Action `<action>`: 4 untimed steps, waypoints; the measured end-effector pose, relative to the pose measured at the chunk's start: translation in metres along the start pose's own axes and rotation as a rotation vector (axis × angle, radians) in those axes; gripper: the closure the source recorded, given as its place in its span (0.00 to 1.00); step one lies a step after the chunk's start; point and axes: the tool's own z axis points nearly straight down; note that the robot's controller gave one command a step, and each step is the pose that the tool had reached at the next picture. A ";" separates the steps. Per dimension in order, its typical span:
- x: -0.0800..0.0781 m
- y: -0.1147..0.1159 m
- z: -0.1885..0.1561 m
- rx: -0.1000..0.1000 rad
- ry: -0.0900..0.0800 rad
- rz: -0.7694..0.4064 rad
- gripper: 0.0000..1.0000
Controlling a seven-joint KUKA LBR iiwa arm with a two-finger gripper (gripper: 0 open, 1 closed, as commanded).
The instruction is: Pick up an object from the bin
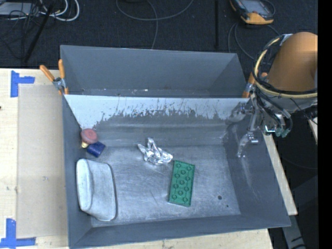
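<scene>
So the end effector (pixel 246 143) hangs by the bin's (pixel 155 77) right wall, well apart from the green brick (pixel 181 183) and what looks like a foil wad (pixel 154 152); can't tell how open it is.

The arm's metal gripper (pixel 245 143) hung low against the right-hand sloping wall of the grey metal bin (pixel 150 71), near its far right corner and well apart from the loose things. On the floor, a flat green studded plastic plate (pixel 181 183) lay nearest, right of centre. A crumpled piece of silver foil (pixel 154 153) lay just up and left of it. A pale grey rounded pad (pixel 96 189) lay at the near left. Behind the pad, a small pink round-topped piece (pixel 89 136) touched a small dark blue block (pixel 96 149).
</scene>
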 end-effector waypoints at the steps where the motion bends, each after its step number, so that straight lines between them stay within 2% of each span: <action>1: 0.055 0.093 0.107 -0.002 0.002 -0.230 0.00; 2: 0.022 0.159 0.129 0.009 -0.009 -0.325 0.00; 3: 0.021 0.160 0.126 0.006 -0.011 -0.324 1.00; 4: 0.015 0.157 -0.011 0.004 -0.017 -0.347 1.00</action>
